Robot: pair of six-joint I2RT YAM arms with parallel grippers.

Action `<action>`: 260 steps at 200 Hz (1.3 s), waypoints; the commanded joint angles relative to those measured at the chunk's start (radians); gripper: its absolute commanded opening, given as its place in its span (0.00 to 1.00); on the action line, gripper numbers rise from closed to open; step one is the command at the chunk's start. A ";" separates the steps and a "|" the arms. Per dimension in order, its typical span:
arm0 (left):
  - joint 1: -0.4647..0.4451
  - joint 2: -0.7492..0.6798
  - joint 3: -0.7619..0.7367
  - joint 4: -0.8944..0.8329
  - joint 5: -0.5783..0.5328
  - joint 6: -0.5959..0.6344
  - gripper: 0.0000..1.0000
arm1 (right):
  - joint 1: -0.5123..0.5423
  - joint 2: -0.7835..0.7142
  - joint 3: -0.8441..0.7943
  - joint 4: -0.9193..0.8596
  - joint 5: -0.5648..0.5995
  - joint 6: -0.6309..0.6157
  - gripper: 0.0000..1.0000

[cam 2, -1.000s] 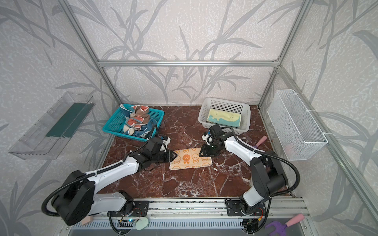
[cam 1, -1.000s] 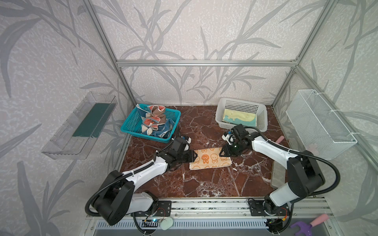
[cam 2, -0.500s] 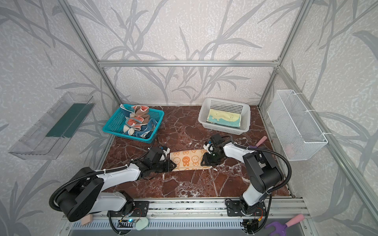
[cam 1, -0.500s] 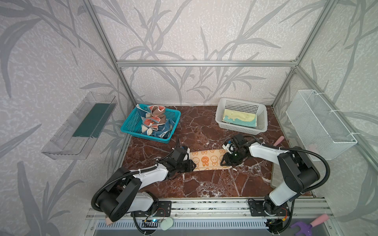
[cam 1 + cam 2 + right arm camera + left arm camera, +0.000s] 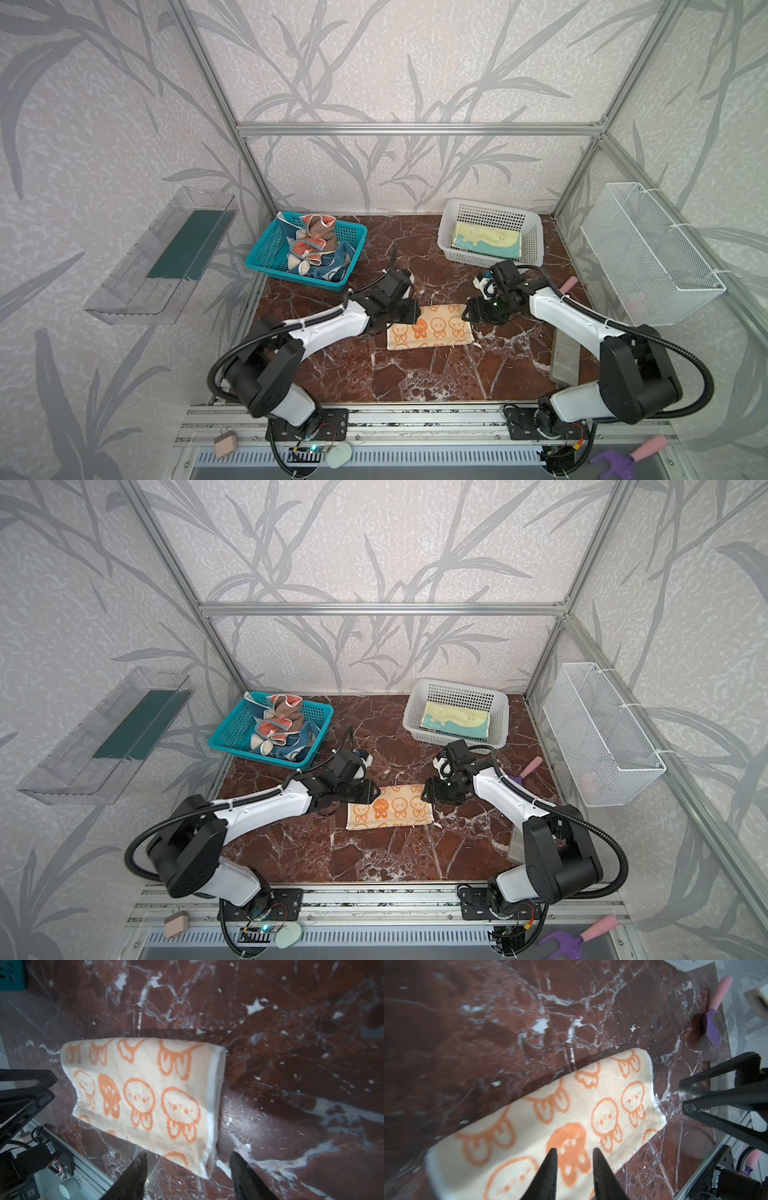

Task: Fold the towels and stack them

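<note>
Cream towel [image 5: 430,332] lies folded mid-table, not yet stacked. Left gripper [image 5: 574,1150] narrowly apart over its left end, right gripper [image 5: 188,1153] wide apart off its right end; neither holds it. Yellow-blue towel [image 5: 486,245] folded in white basket [image 5: 490,208], far right corner. Heap [image 5: 316,253] in teal basket [image 5: 266,249], far left corner, still unfolded. No legible writing.

In both top views my left gripper [image 5: 404,319] hides its own fingertips and the far corner of the cream towel's [image 5: 436,332] left end. In my left wrist view that end blurs and runs off-frame.
</note>
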 commanded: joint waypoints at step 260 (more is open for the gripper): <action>-0.053 -0.019 -0.039 -0.151 -0.262 -0.013 0.30 | 0.134 0.320 0.664 -0.144 0.157 -0.102 0.00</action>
